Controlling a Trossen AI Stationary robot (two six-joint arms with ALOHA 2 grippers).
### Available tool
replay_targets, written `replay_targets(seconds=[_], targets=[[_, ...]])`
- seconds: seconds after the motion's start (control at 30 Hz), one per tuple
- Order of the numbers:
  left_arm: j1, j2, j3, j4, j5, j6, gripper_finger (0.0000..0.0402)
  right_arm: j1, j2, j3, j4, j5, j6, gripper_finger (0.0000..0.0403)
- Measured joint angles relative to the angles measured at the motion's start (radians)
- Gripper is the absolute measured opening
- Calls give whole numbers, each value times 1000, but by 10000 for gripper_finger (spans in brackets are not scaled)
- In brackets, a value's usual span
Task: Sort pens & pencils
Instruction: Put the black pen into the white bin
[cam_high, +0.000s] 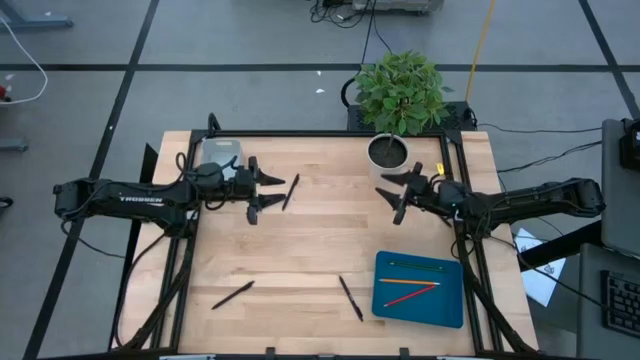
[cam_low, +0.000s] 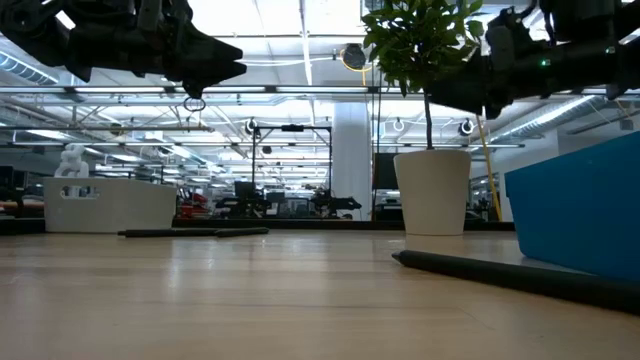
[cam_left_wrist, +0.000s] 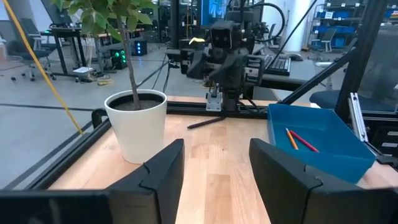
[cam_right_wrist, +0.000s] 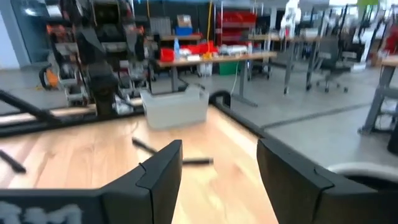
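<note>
Four black pens lie flat on the wooden table: one (cam_high: 291, 192) just beyond my left gripper's fingertips, one (cam_high: 232, 295) near the front left, one (cam_high: 350, 298) near the front middle beside the blue tray (cam_high: 385, 300), one under my right arm. The orange, red and green pencils (cam_high: 412, 290) lie inside that tray. My left gripper (cam_high: 268, 197) hovers open above the table's far left. My right gripper (cam_high: 390, 198) hovers open at the far right, facing it. Both point level and hold nothing, as their wrist views show (cam_left_wrist: 216, 162) (cam_right_wrist: 217, 168).
A white pot (cam_high: 388, 150) with a green plant stands at the far edge close to my right gripper. A clear bin (cam_high: 218, 152) sits at the far left behind my left gripper. Bare table lies between the two grippers and toward the front.
</note>
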Motion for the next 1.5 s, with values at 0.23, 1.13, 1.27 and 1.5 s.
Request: replay_targets(seconds=[0.23,1.13,1.27,1.5], targets=[[0,0,0,-9,0,-2,186,0,0,114,-440,81,174,196],[0,0,0,-47,0,4,186,-355,158,336,-1603,-132,589,196],[0,0,0,-59,0,1,186,-419,259,336,-1609,-134,570,196],[0,0,0,-87,0,1,186,-490,382,335,-1542,-190,487,196]])
